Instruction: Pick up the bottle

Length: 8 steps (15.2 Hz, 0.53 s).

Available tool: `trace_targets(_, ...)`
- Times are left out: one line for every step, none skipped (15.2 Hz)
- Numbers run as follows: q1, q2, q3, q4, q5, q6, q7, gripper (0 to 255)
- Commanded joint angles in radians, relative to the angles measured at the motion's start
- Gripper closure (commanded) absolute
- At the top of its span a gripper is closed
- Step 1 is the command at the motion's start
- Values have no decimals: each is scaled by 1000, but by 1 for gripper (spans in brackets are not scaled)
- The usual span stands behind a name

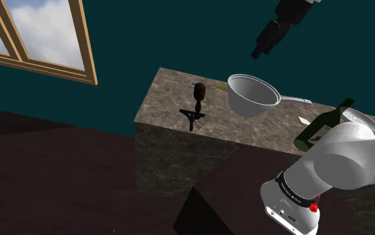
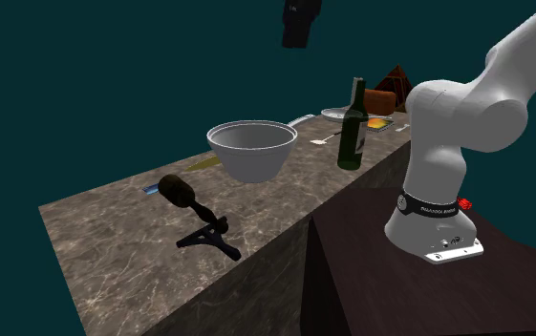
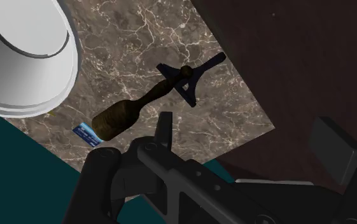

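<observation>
A dark green bottle (image 1: 318, 127) stands upright on the marble counter (image 1: 166, 100) near its right end in the shoulder view, its lower part in view just left of my white arm. In the second exterior view the bottle (image 2: 353, 129) stands to the right of a large white bowl (image 2: 251, 148). My black gripper (image 1: 256, 53) hangs high above the counter, over the bowl (image 1: 253, 97) and well apart from the bottle. From the second exterior view the gripper (image 2: 292, 43) is up near the top edge. In the wrist view the gripper (image 3: 247, 141) is open with nothing between its fingers.
A dark microphone on a small black stand (image 1: 196, 101) sits near the counter's front edge, above the gripper's fingers in the wrist view (image 3: 132, 111). A blue card (image 3: 86, 133) lies beside it. A plate (image 2: 337, 113) and brown items (image 2: 390, 91) sit beyond the bottle. My stand (image 2: 399, 277) adjoins the counter.
</observation>
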Motion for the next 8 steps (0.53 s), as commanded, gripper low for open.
trace_targets(0, 0, 0, 0, 0, 0, 0, 0)
trace_targets(-7, 25, 7, -10, 3, 31, 23, 0)
trace_targets(-15, 51, 15, -18, 5, 61, 45, 0)
trace_targets(-22, 78, 21, -26, 7, 91, 67, 0)
trace_targets(-30, 106, 28, -32, 9, 121, 90, 0)
trace_targets(-37, 135, 35, -36, 11, 150, 112, 0)
trace_targets(-45, 165, 41, -40, 12, 180, 135, 0)
trace_targets(-52, 196, 47, -42, 13, 208, 157, 0)
